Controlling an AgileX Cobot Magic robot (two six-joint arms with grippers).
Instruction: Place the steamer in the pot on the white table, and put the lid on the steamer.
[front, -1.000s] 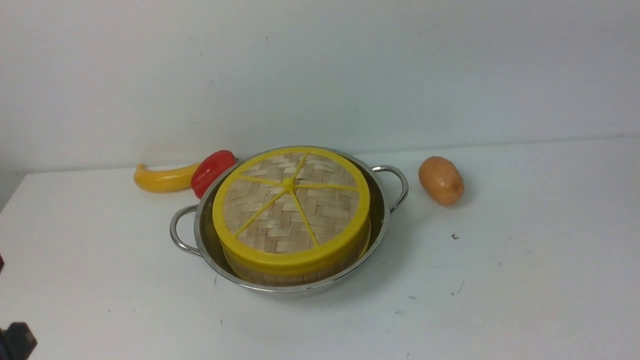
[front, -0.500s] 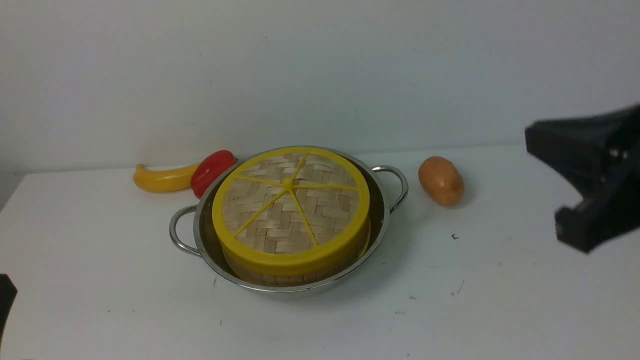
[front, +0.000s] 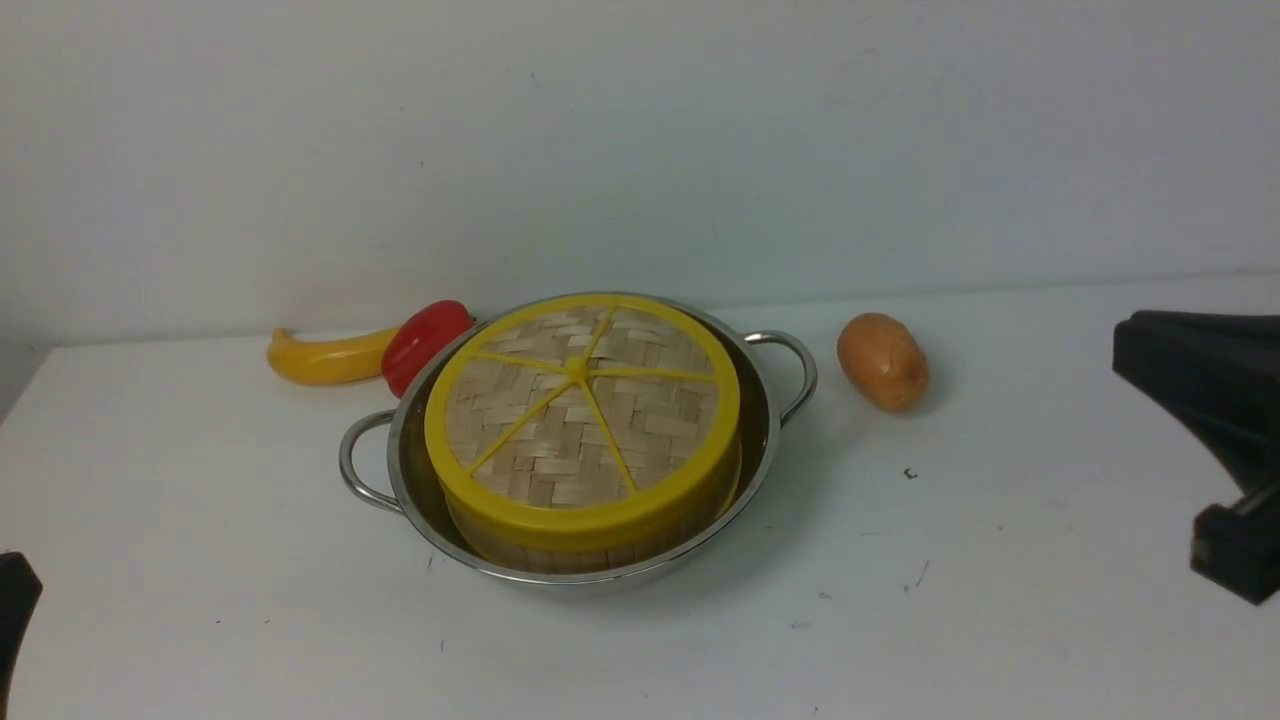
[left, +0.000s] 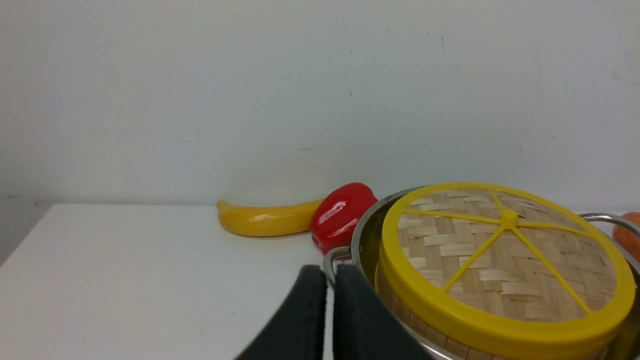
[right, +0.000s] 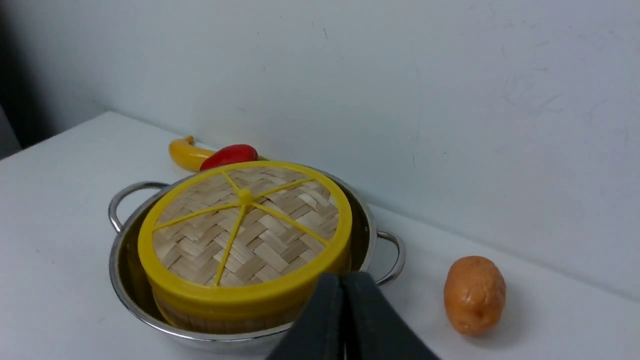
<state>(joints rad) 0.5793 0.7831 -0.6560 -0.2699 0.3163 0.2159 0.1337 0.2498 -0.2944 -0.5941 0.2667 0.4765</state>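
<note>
The steamer (front: 560, 552) sits inside the pot (front: 770, 420) at the middle of the white table (front: 1000, 600). Only its bamboo wall shows, because the lid (front: 580, 410) lies flat on top of it. My left gripper (left: 330, 272) is shut and empty, high above the table, well short of the pot's near handle (left: 332, 255). My right gripper (right: 342, 277) is shut and empty, in front of the pot (right: 370, 225) on its other side. In the front view, black parts of the right arm (front: 1220, 400) show at the right edge, and a sliver of the left arm (front: 12, 620) at the bottom left.
A yellow banana (front: 320, 358) and a red pepper (front: 425, 340) lie behind the pot on the left, the pepper close against its rim. An orange potato (front: 882, 360) lies to the right of the pot's right handle (front: 795, 365). The wall stands just behind.
The right arm came into the front view from the right, then dropped lower and drew back toward the right edge. The pot, steamer and lid have not moved.
</note>
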